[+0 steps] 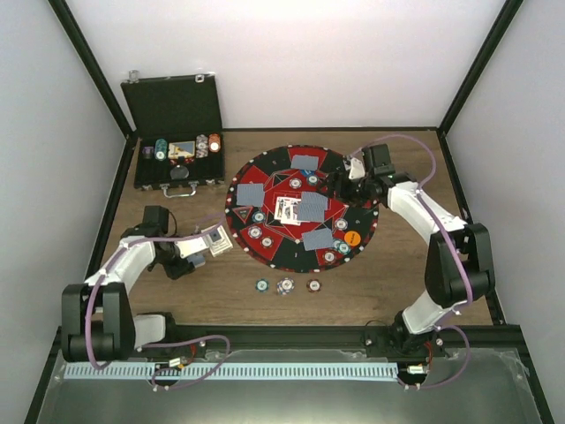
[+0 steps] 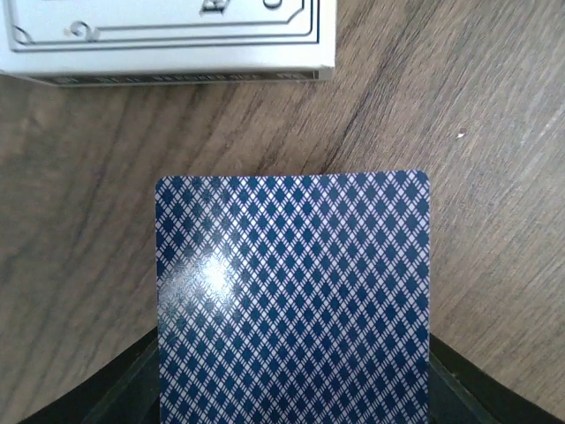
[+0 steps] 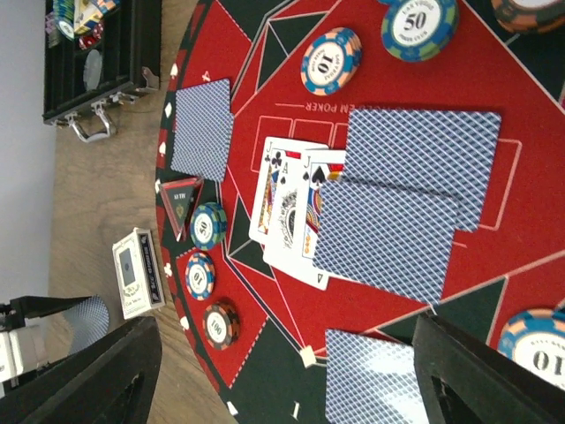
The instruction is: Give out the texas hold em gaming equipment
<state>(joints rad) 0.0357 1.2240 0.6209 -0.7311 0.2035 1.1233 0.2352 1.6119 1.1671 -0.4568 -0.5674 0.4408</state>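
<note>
Left gripper (image 1: 196, 250): jaws closed on a blue diamond-patterned playing card (image 2: 291, 291), flat above the brown wooden worktop (image 1: 397, 283) near its left edge, just beside a white card box (image 2: 168, 40).
Right gripper (image 3: 282, 380): jaws wide apart, nothing between them, above the round red-and-black mat (image 3: 530, 132).
Mat centre: face-up cards (image 3: 287, 208), partly under two face-down cards (image 3: 415, 168).
Striped poker chips (image 1: 285, 285): in a row on the worktop, just off the mat's near edge.
</note>
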